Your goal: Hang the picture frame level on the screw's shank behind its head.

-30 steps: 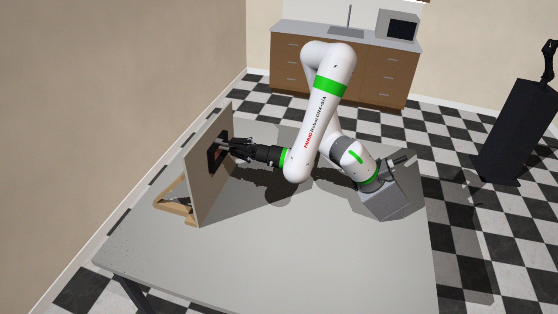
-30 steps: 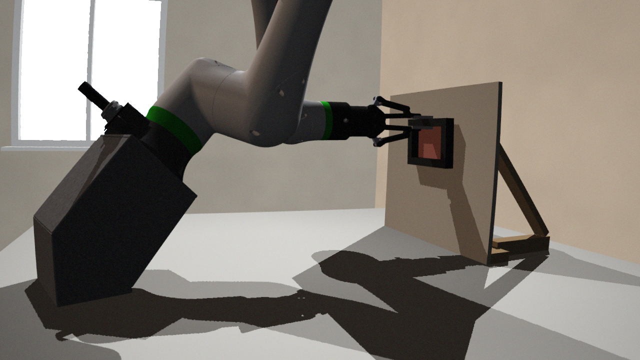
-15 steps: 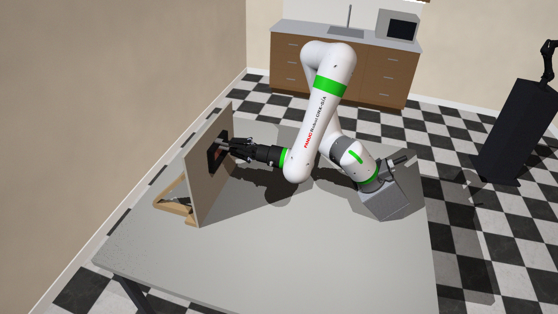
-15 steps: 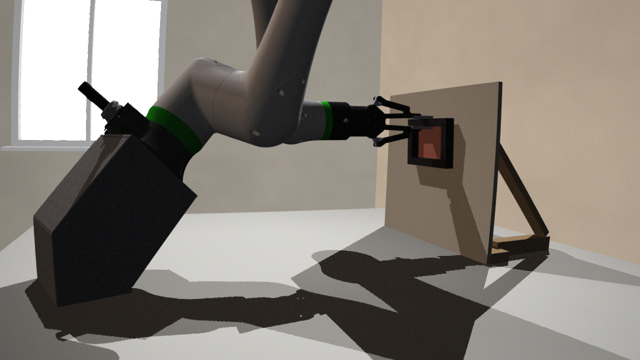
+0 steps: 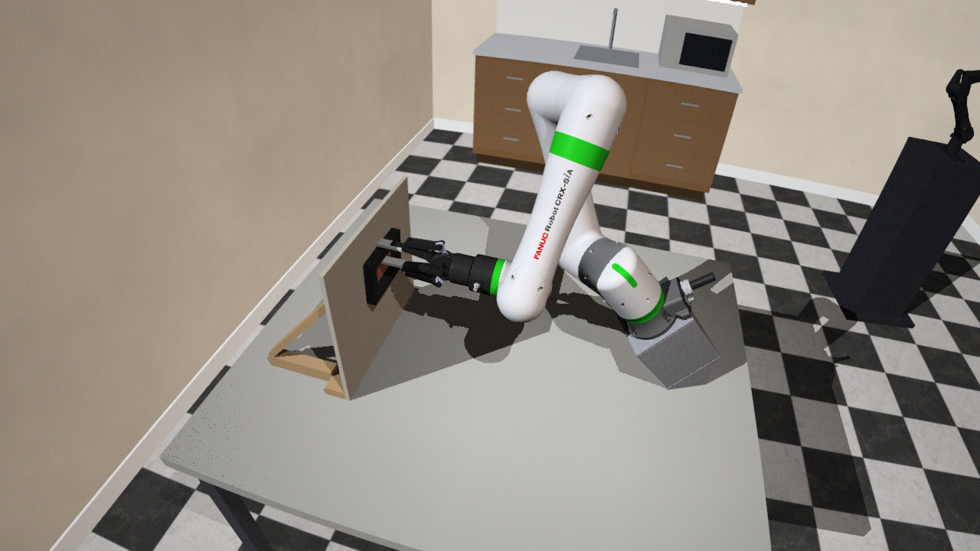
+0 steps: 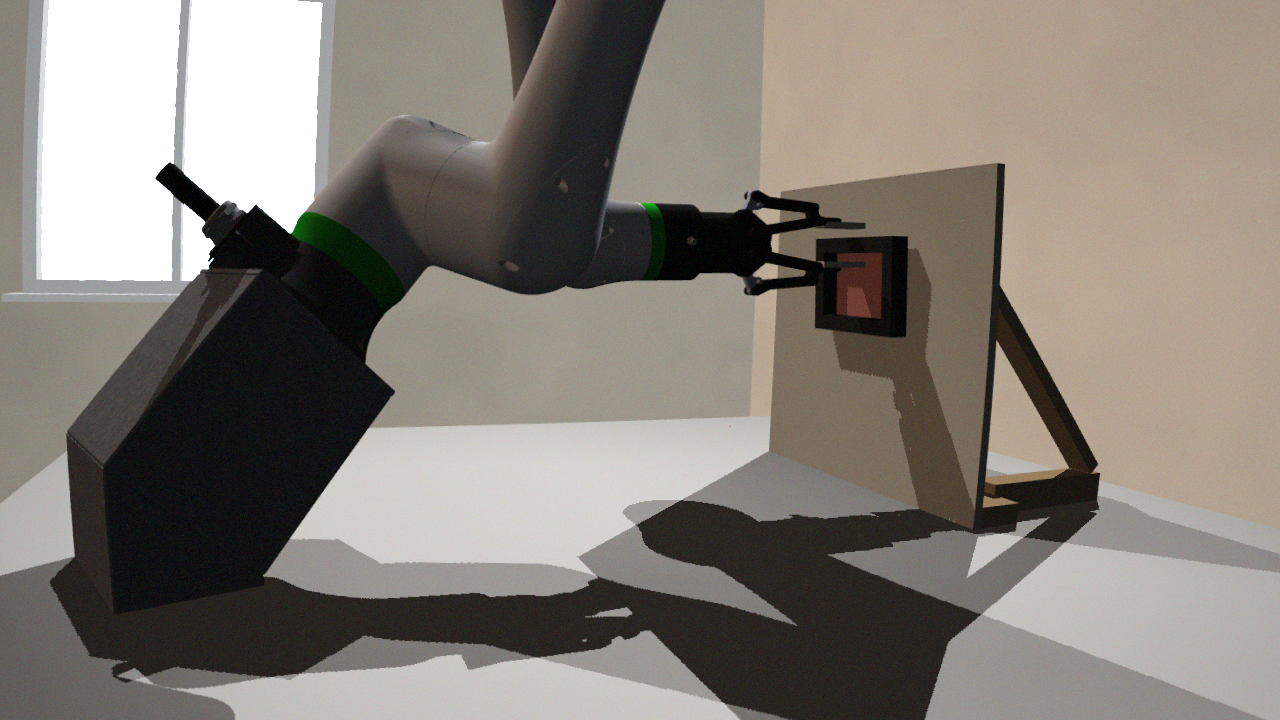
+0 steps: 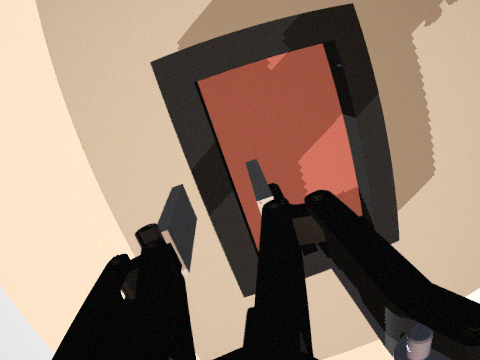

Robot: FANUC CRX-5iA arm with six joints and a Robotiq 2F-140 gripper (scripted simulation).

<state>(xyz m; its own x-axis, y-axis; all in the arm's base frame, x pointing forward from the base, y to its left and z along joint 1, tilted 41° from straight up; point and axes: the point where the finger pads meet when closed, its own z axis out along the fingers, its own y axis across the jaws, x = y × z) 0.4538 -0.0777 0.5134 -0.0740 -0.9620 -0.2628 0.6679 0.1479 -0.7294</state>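
A black picture frame [image 5: 378, 270] with a red picture hangs against the upright tan board [image 5: 364, 295] near its top. In the side view the frame [image 6: 861, 286] looks level against the board [image 6: 895, 358]. The screw is hidden behind the frame. My gripper [image 6: 845, 243] reaches horizontally at the frame's top edge. Its fingers stand apart, one above the top bar and one in front of the picture, with gaps to the bar. In the wrist view the frame [image 7: 280, 140] lies beyond the open fingers.
A wooden brace [image 6: 1044, 420] props the board from behind. My grey base block [image 5: 674, 342] sits at the table's right side. A dark stand [image 5: 904, 233] is on the floor to the right, off the table.
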